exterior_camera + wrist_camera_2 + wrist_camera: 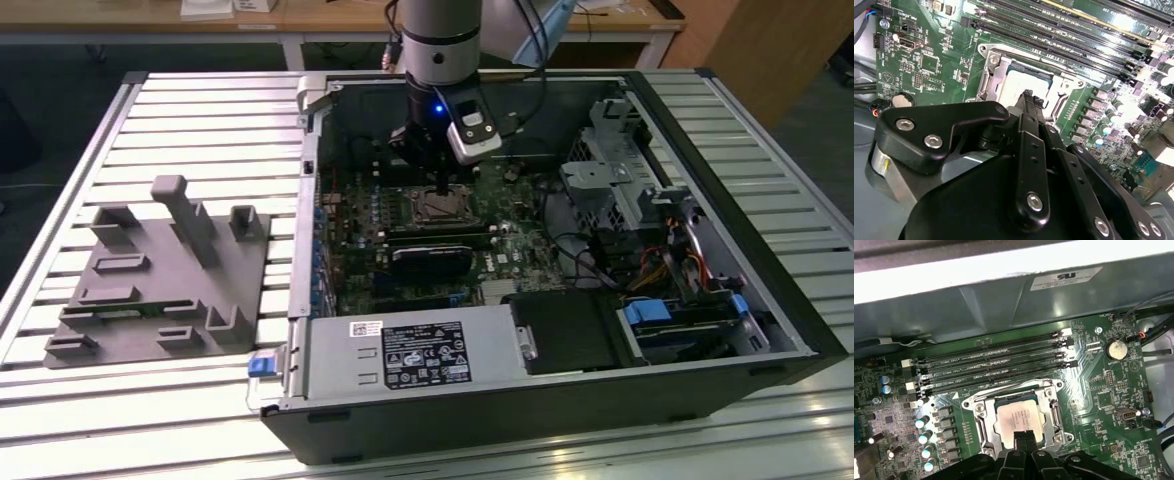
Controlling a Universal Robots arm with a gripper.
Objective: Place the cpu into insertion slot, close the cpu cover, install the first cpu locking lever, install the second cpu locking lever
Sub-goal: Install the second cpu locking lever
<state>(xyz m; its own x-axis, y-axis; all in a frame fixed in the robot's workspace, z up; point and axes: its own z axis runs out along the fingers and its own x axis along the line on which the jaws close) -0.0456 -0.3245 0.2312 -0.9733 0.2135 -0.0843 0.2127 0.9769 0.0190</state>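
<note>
Silvery metal frames the insertion slot (1019, 417) on the green motherboard (1104, 405), and I see the cpu (1019, 421) lying flat inside it, its dull grey top facing up. In both wrist views the cpu cover (996, 82) lies down around the chip, which shows through its square window. I hold the gripper (1028, 98) right over the middle of the cpu; its jaws look pressed together with no gap and nothing between them, their tips touching or just above the chip, I cannot tell which.

In the exterior view the gripper (438, 172) hangs inside the open computer case (534, 400), which lies on a slatted metal tabletop (200, 110). Just beyond the socket, in the first wrist view, run four long black memory slots (994, 365), and a round coin battery (1115, 348) sits on the board well apart from it. In the exterior view a long black card (434, 253) lies just near of the socket, the power supply box (414, 355) fills the near side of the case, and drive cages with coloured cables (667, 270) crowd the exterior view's right. A grey moulded fixture (160, 275) stands on the tabletop at the exterior view's left.
</note>
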